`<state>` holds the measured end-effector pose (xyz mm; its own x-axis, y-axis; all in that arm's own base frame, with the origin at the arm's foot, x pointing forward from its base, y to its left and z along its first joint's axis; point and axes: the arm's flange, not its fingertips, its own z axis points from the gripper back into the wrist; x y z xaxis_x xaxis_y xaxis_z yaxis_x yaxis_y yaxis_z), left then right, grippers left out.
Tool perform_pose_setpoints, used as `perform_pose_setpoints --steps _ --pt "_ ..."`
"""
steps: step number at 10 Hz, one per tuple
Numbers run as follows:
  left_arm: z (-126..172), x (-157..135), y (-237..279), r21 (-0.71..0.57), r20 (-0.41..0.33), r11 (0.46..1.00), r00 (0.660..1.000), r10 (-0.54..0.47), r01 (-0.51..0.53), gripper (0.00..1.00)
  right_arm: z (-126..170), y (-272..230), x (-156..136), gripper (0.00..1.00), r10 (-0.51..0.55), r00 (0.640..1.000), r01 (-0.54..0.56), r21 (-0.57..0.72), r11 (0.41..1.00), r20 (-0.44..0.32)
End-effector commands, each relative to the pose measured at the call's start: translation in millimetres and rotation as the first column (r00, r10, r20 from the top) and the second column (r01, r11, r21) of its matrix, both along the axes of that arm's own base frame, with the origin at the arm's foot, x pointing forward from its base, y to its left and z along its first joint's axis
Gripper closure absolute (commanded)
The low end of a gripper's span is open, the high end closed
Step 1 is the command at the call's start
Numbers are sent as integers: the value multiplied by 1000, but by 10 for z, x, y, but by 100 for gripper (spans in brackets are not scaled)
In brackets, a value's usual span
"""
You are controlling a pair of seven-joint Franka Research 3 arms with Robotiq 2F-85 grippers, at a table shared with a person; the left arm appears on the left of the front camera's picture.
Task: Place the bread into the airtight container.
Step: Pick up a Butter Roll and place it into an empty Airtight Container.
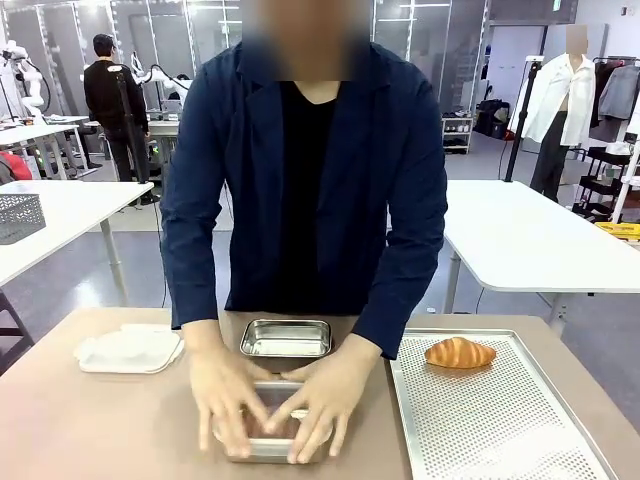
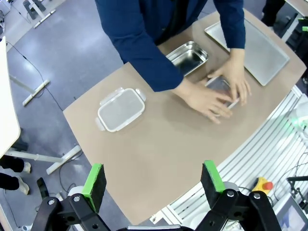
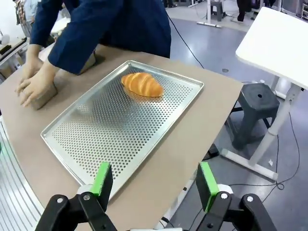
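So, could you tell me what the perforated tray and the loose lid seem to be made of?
Perforated tray: looks like matte, silvery metal, going by its dull sheen and punched holes. Loose lid: probably translucent plastic, with moulded side clips.

Grey floor [image 1: 130, 270], open hall; glass partitions [image 1: 180, 30] at the back; left white table [image 1: 60, 215] carries a mesh basket [image 1: 20, 215]; right white table [image 1: 530, 230] bare, dark stool [image 3: 257, 103] beside it; tan tabletop [image 1: 100, 420] up front; light even.
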<state>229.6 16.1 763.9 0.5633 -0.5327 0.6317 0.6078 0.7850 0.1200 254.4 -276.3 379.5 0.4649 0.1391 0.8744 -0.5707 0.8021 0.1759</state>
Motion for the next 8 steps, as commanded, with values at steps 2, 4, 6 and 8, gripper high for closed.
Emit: perform_pose_setpoints --steps 2,4,6,8 --pt "15 -6 -3 -2 1 1000 1000 -8 8 0 0 10 18 12 1 1000 -1 5 1000 22" --pt "15 -6 -3 -2 1 1000 1000 -8 8 0 0 10 18 12 1 1000 -1 5 1000 22" --pt "15 -6 -3 -2 1 1000 1000 -8 8 0 0 10 18 12 1 1000 -1 5 1000 22" --pt "15 -6 -3 -2 1 1000 1000 -8 8 0 0 10 18 12 1 1000 -1 5 1000 22"
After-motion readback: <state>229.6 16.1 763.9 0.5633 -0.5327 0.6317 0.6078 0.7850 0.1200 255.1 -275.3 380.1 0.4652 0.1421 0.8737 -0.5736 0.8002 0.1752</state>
